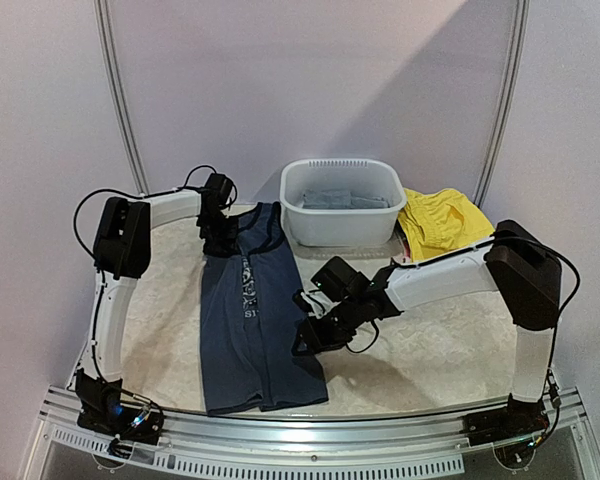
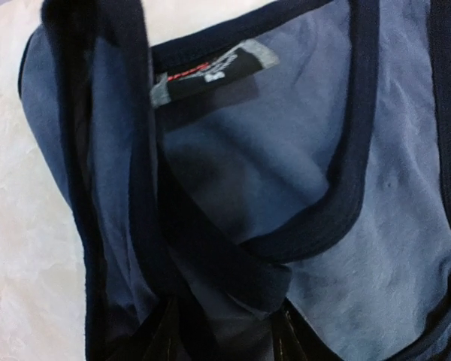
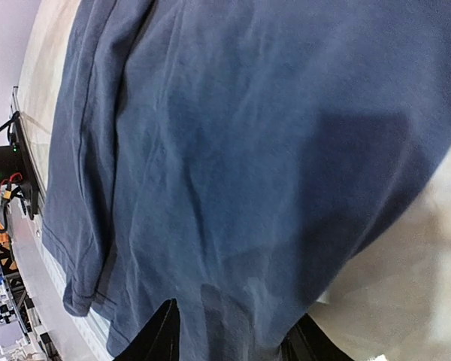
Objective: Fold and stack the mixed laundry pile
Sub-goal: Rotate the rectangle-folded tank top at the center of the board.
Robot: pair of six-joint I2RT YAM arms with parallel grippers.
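My left gripper (image 2: 225, 340) is open over a bunched strap (image 2: 210, 259) of the limp, light navy jersey tank top (image 2: 383, 248), whose bound edges I judge grip best; my right gripper (image 3: 229, 340) straddles its side edge, hold unclear.

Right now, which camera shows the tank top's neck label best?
The left wrist view: the neck label sits close and unobstructed inside the collar of the navy tank top. The top external view shows the whole top, but the label is too small to see. The right wrist view shows only its lower body and hem.

tank top (image 1: 248, 320): navy blue, darker trim, white chest print
garment (image 1: 442, 222): yellow
basin (image 1: 342, 228): white
desk (image 1: 450, 350): pale beige, marbled
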